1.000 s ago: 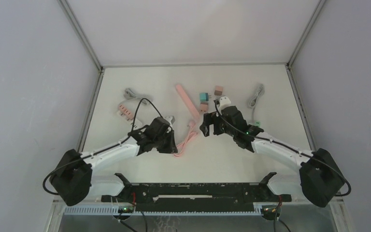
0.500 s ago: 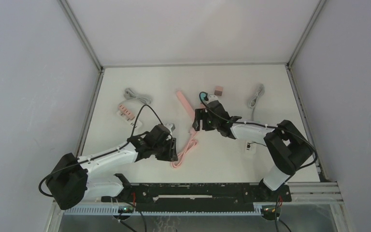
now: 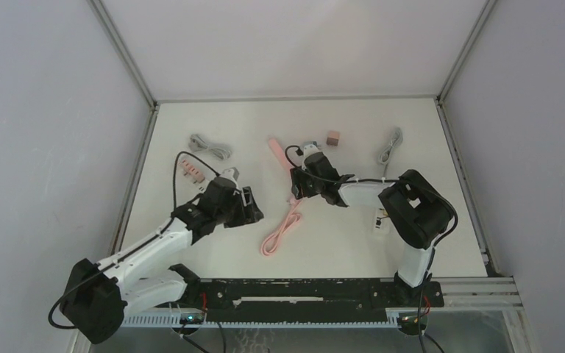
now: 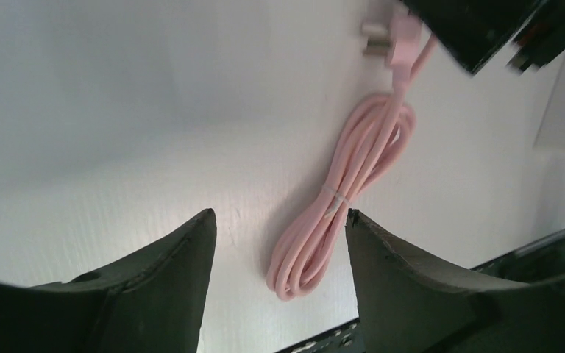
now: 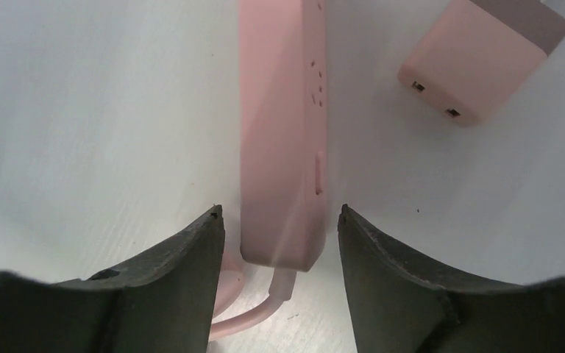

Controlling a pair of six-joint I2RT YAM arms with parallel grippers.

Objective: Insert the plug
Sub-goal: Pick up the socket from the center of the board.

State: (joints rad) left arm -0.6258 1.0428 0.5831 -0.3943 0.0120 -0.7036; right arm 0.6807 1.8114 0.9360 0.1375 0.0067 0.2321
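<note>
A pink power strip (image 3: 278, 151) lies at the table's middle back, and its near end (image 5: 283, 147) sits between the jaws of my right gripper (image 5: 279, 213), which stands open with a gap on each side. The strip's pink cord (image 3: 279, 234) lies coiled in front of it. The cord's two-pin plug (image 4: 393, 37) rests on the table at its far end. My left gripper (image 4: 279, 220) is open and empty, left of the coil (image 4: 346, 191). A pink charger block (image 5: 482, 55) lies just right of the strip.
A brown cube (image 3: 332, 138) sits behind the right gripper (image 3: 296, 184). Grey cables lie at back left (image 3: 210, 145) and back right (image 3: 390, 145). A pink multi-plug piece (image 3: 191, 168) lies behind the left gripper (image 3: 249, 206), and a small white part (image 3: 379, 220) lies by the right arm.
My left gripper opened, let go of the pink cord and drew back to the left. My right gripper moved left over the strip's near end, its jaws narrowing.
</note>
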